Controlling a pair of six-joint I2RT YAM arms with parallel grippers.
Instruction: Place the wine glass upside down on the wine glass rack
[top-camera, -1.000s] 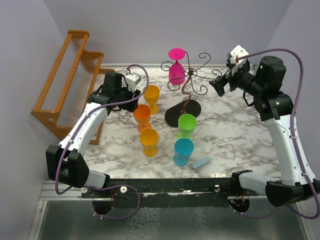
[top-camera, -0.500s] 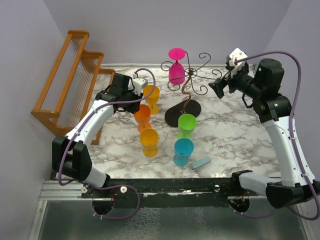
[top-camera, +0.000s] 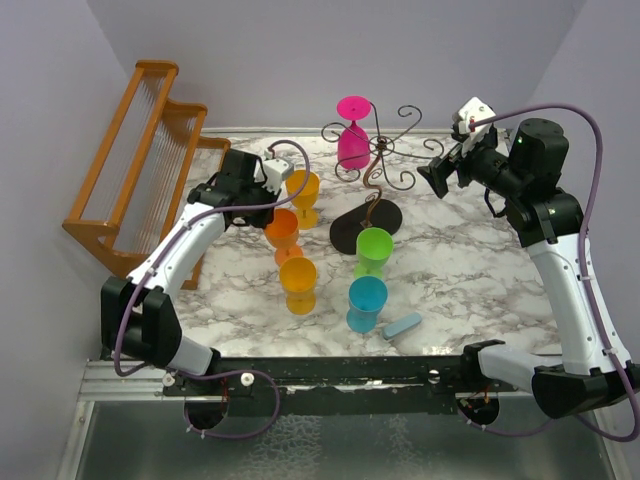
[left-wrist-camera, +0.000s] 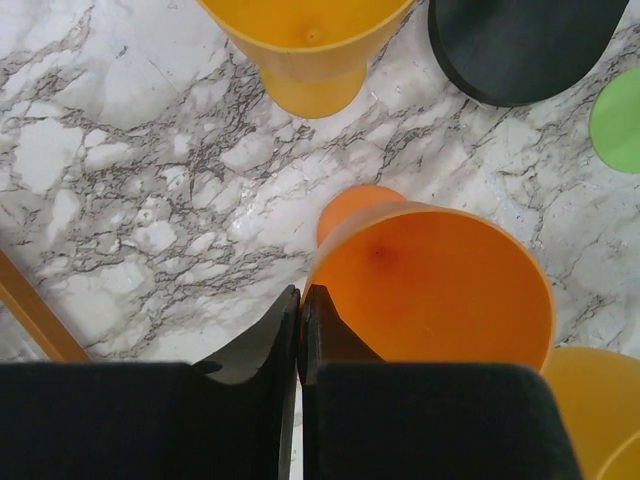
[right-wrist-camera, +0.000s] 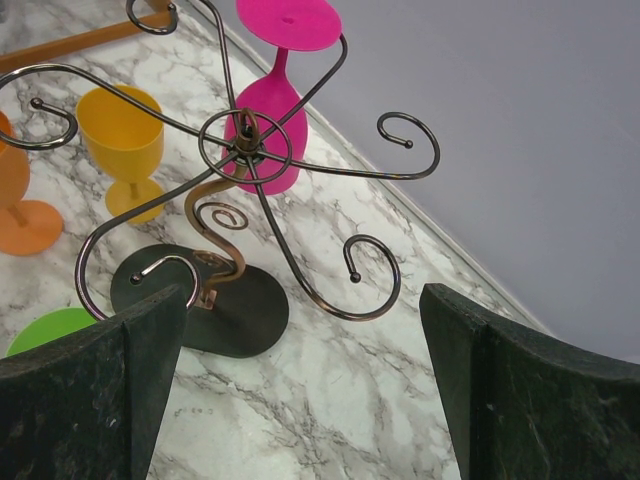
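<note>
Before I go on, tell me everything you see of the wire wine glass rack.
The wine glass rack is thin dark wire: a twisted, coppery stem rising upright from a flat black oval base on the marble table, topped by curled arms spreading from a hub. One pink glass hangs upside down from a far arm; the other arms are bare.
</note>
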